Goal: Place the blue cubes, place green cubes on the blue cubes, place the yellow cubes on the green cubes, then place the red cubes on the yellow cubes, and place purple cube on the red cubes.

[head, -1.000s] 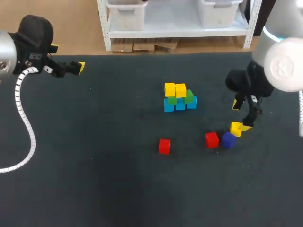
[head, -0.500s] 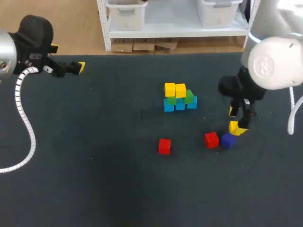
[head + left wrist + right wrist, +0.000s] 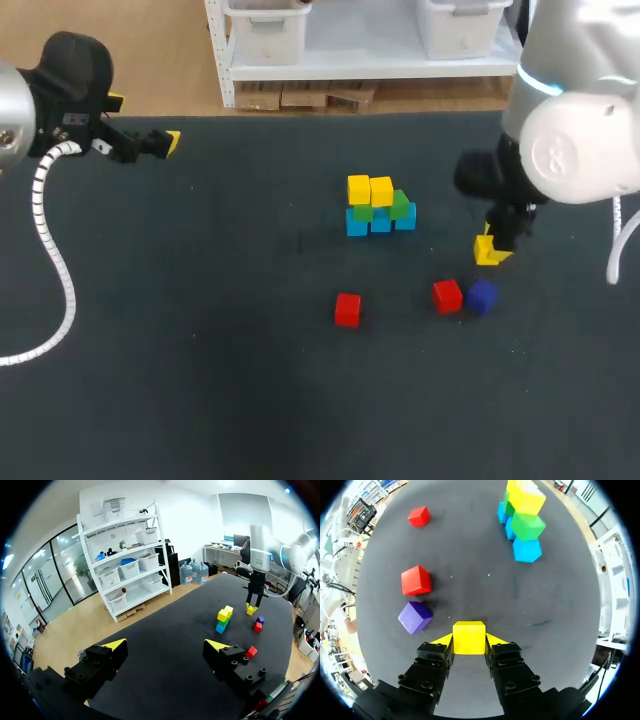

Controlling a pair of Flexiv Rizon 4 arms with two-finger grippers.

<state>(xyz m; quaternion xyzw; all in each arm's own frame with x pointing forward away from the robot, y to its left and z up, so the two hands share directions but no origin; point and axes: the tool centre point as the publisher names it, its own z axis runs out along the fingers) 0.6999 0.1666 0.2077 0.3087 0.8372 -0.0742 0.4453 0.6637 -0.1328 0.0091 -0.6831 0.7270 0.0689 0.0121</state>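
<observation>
A stack stands mid-table: blue cubes at the base, green cubes on them, and two yellow cubes on top. The same stack lies ahead of my right gripper, which is shut on a third yellow cube from two sides. In the head view this cube hangs right of the stack under the right gripper. Two red cubes and a purple cube lie on the table. My left gripper is open at the far left.
The dark table mat spreads wide on the left and front. In the right wrist view the purple cube and a red cube lie close beside the gripper.
My right gripper closed on the loose yellow cube and raised it off the mat, away from the purple cube. The left arm has not moved.
</observation>
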